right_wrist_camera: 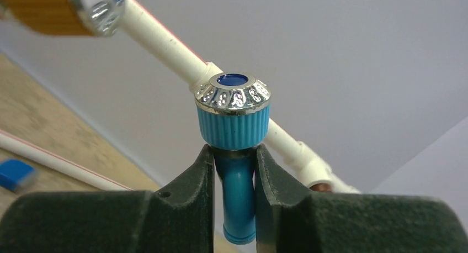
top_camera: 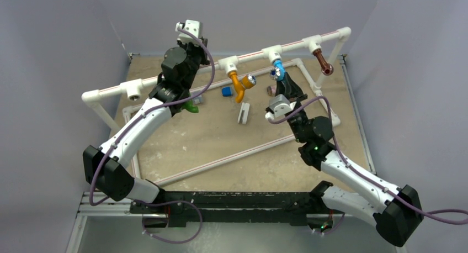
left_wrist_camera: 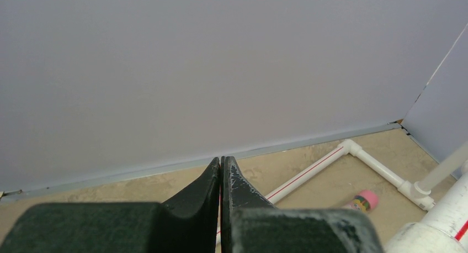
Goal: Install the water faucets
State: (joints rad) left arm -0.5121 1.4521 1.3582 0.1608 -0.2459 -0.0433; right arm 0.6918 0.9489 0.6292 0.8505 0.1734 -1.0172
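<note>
A white pipe frame [top_camera: 165, 82] carries several tees. The orange faucet [top_camera: 239, 85] hangs from a middle tee, and its silver knob shows in the right wrist view [right_wrist_camera: 99, 7]. The brown faucet [top_camera: 323, 62] hangs at the right end. The blue faucet [top_camera: 277, 70] sits under its tee. My right gripper [top_camera: 281, 80] is shut on its spout [right_wrist_camera: 238, 192] just below the silver-topped knob [right_wrist_camera: 233, 93]. The green faucet [top_camera: 191, 106] lies on the table, partly hidden under my left arm. My left gripper [top_camera: 201, 54] is raised, shut and empty, and points at the back wall [left_wrist_camera: 221, 160]. The left tee [top_camera: 134, 90] is bare.
A small blue cube [top_camera: 226, 91] and a white block [top_camera: 243, 113] lie mid-table. A brown cylinder with a pink cap [left_wrist_camera: 361, 200] lies by the floor pipe [left_wrist_camera: 309, 173]. Grey walls close in the back and both sides.
</note>
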